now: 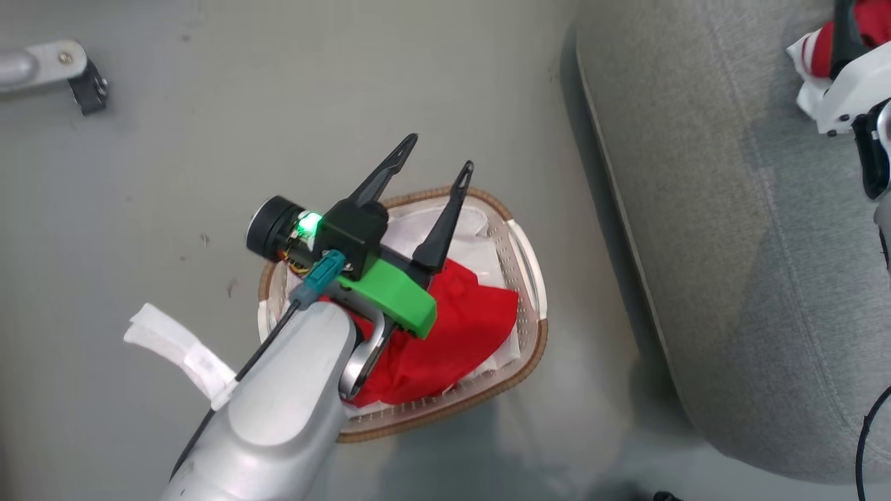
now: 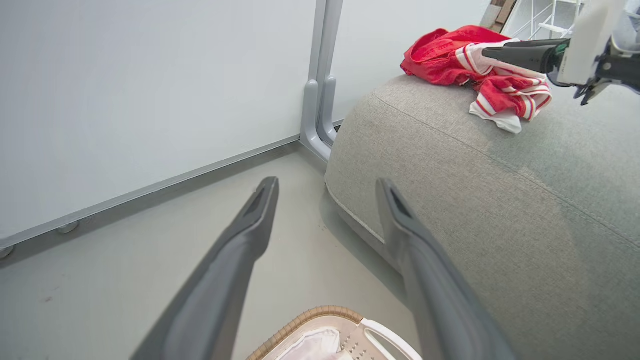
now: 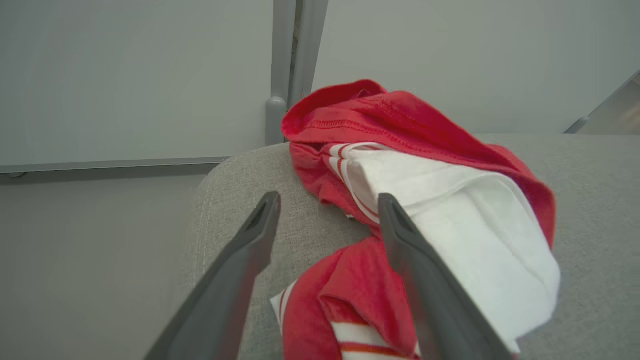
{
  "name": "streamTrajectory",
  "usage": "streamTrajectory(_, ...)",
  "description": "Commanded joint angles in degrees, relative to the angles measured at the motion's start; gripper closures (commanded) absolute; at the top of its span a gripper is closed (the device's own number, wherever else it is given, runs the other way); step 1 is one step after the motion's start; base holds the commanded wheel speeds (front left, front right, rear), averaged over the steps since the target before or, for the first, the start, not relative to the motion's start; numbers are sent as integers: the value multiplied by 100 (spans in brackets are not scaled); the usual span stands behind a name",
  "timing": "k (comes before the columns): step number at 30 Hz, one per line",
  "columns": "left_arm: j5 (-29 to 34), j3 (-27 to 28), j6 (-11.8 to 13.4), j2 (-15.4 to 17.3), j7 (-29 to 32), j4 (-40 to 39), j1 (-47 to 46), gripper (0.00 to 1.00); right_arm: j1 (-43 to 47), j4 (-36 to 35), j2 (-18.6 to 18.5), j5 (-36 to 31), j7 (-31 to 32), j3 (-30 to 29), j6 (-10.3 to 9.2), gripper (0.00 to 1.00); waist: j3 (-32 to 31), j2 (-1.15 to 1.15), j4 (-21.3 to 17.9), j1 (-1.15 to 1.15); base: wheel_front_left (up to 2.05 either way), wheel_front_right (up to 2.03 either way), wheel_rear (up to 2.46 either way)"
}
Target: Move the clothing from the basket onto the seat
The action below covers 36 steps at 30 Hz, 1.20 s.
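Right hand splayed over clothing lying lengthwise ahead on seat.

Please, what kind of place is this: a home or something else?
Probably a test room arranged like a living room, not a lived-in home: a grey sofa seat and a laundry basket stand on a bare grey floor, with plain white panel walls behind.
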Motion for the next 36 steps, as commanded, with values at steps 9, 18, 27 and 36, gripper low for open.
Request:
streamTrajectory(9, -116, 661, 119, 54, -3, -132, 674, 0, 463, -657, 28, 399, -25, 460, -9, 0, -1161, -1, 134, 0, 0, 0, 0)
streamTrajectory(18, -108, 1550, 243, 27, -2, -359, 1460, 0, 1285, -1494, 474, 237, -19, 416, -9, 0, -1782, -1, 433, 0, 0, 0, 0)
streamTrajectory(27, 40, 2440, 281, -36, -2, -607, 2289, 0, 2543, -2616, 1263, -96, -20, -17, -9, 0, -2116, -1, 679, 0, 0, 0, 0)
streamTrajectory(36, 188, 2923, 172, -135, -2, -748, 2940, 0, 3750, -3455, 1661, -429, -21, -38, -9, 0, -2324, -1, 739, 0, 0, 0, 0)
